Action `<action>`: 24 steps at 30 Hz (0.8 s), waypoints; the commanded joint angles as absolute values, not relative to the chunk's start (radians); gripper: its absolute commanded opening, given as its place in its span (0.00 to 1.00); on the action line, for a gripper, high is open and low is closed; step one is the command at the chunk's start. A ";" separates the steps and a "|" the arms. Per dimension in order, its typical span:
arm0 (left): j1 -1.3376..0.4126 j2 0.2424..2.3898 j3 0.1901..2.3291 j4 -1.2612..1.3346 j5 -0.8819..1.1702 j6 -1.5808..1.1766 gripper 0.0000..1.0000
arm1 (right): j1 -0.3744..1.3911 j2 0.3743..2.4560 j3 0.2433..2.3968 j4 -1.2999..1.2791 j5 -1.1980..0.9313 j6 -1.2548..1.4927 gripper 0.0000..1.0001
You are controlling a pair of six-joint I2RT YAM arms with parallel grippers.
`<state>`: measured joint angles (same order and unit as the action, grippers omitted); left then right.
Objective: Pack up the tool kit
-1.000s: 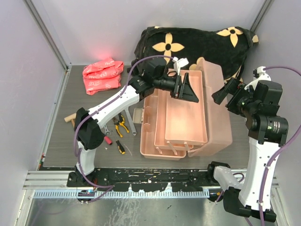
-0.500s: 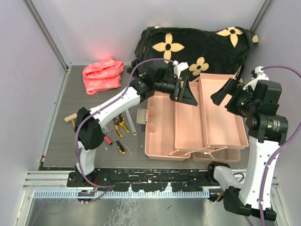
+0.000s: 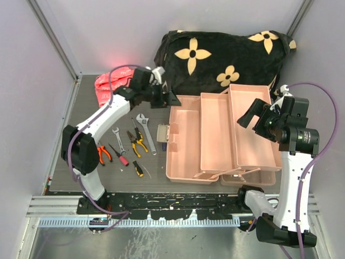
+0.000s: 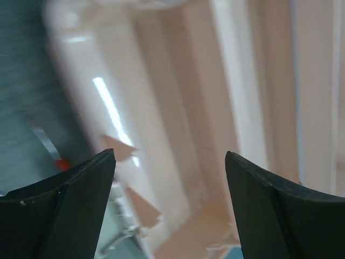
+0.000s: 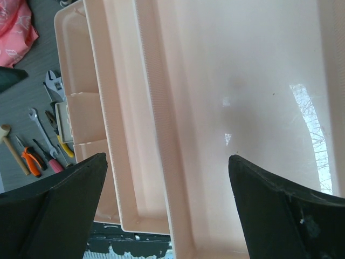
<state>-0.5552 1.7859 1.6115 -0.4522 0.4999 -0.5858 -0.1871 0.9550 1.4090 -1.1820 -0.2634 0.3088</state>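
Both the left gripper point(image 3: 164, 99) and right gripper point(image 3: 252, 115) have jaws spread, holding nothing. Between them the pink toolbox point(image 3: 186, 145) lies fanned open, its three trays seemingly empty. Hand tools point(image 3: 132, 144) lie just left of it.

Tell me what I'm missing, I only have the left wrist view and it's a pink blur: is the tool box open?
Observer: Yes, the tool box stands open, three tiers fanned out rightward, nothing packed that the top view shows.
Operator: Where are the wrenches?
Observer: On the table left of the box: an adjustable wrench, yellow pliers and more.
Operator: And the right arm?
Observer: The right tool hangs open over the rightmost tray.
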 commanded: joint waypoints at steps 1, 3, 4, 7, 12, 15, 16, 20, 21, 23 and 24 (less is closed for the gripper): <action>-0.474 1.766 1.633 -0.555 0.292 -0.445 0.84 | -0.184 0.940 1.390 -1.124 -0.265 0.291 1.00; -0.467 1.794 1.658 -0.576 0.258 -0.405 0.84 | -0.185 0.944 1.387 -1.117 -0.270 0.291 1.00; -0.465 1.806 1.669 -0.582 0.247 -0.392 0.84 | -0.185 0.946 1.388 -1.116 -0.271 0.291 1.00; -0.463 1.829 1.677 -0.593 0.216 -0.368 0.84 | -0.185 0.949 1.393 -1.121 -0.266 0.285 1.00; -0.464 1.883 1.706 -0.607 0.274 -0.397 0.84 | -0.185 0.937 1.372 -1.124 -0.264 0.285 1.00; -0.472 1.921 1.725 -0.609 0.286 -0.411 0.84 | -0.185 0.923 1.351 -1.120 -0.267 0.296 1.00; -0.474 1.937 1.729 -0.608 0.286 -0.414 0.84 | -0.185 0.918 1.349 -1.121 -0.266 0.299 1.00; -0.494 2.000 1.746 -0.596 0.300 -0.435 0.84 | -0.186 0.906 1.352 -1.143 -0.252 0.297 1.00; -0.502 2.016 1.756 -0.592 0.299 -0.436 0.84 | -0.184 0.904 1.355 -1.151 -0.247 0.294 1.00; -0.520 2.049 1.780 -0.589 0.290 -0.434 0.83 | -0.186 0.901 1.364 -1.164 -0.238 0.293 1.00; -0.531 2.066 1.795 -0.589 0.275 -0.431 0.82 | -0.185 0.898 1.367 -1.171 -0.236 0.293 1.00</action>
<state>-0.4889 2.0220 1.7184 -0.6083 0.2764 -0.4297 -0.1871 0.9211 1.3415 -1.1675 -0.2581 0.3016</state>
